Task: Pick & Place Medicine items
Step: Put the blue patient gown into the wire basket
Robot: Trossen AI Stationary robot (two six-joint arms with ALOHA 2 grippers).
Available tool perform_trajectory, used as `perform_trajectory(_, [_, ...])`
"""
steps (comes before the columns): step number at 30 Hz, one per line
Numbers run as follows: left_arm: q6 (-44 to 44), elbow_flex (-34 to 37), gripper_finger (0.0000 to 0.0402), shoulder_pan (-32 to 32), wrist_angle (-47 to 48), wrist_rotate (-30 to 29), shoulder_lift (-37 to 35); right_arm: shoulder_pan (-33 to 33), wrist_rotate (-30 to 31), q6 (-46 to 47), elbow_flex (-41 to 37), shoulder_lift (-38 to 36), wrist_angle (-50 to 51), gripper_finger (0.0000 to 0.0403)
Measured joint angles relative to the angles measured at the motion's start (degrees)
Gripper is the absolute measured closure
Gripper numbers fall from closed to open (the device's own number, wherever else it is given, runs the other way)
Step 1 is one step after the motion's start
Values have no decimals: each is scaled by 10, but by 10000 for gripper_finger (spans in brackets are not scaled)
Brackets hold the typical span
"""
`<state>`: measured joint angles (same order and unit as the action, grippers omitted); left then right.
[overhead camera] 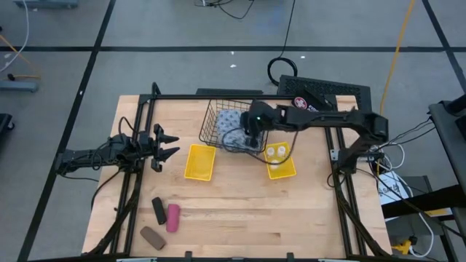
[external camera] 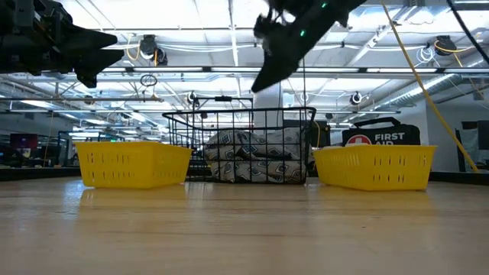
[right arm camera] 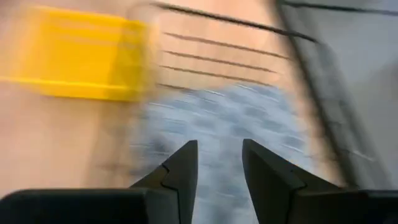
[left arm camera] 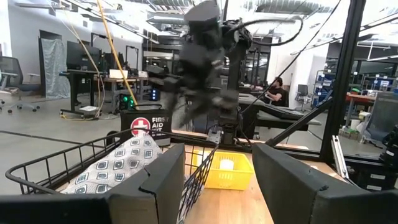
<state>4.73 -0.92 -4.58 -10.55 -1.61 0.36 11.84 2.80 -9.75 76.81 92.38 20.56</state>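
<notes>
The blue-grey patterned pouch (overhead camera: 231,120) lies inside the dark wire basket (overhead camera: 218,109); it also shows in the low view (external camera: 252,156) and the left wrist view (left arm camera: 118,165). My right gripper (overhead camera: 246,138) hangs above the basket, mostly closed and empty, over the pouch (right arm camera: 236,118). Small white bottles (overhead camera: 275,153) sit in the right yellow tray (overhead camera: 285,171). The black (overhead camera: 159,211), pink (overhead camera: 173,217) and brown (overhead camera: 153,236) pieces lie on the table near its front left. My left gripper (overhead camera: 171,144) is open and empty, above the table's left side.
A second yellow tray (overhead camera: 200,161) stands left of the basket, between it and my left gripper. A dark first-aid case (overhead camera: 320,93) lies at the far right edge. Bare wood lies across the table's near middle and right.
</notes>
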Motion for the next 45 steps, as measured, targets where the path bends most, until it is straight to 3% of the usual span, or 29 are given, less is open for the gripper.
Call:
perform_trajectory(5, [0, 0, 204, 0, 0, 0, 0, -46, -200, 3, -34, -25, -5, 289])
perform_trajectory(7, [0, 0, 204, 0, 0, 0, 0, -65, -229, 4, -55, -24, -12, 289])
perform_trajectory(10, [0, 0, 204, 0, 0, 0, 0, -91, -196, 2, -89, -24, -19, 289])
perform_trajectory(16, [0, 0, 204, 0, 0, 0, 0, -118, -5, -4, -151, -24, -93, 289])
perform_trajectory(20, [0, 0, 204, 0, 0, 0, 0, -118, 58, -3, -154, -24, -89, 289])
perform_trajectory(33, [0, 0, 204, 0, 0, 0, 0, -74, 64, -3, -154, -24, -127, 289])
perform_trajectory(45, [0, 0, 204, 0, 0, 0, 0, -44, 81, -24, -155, -48, -95, 289])
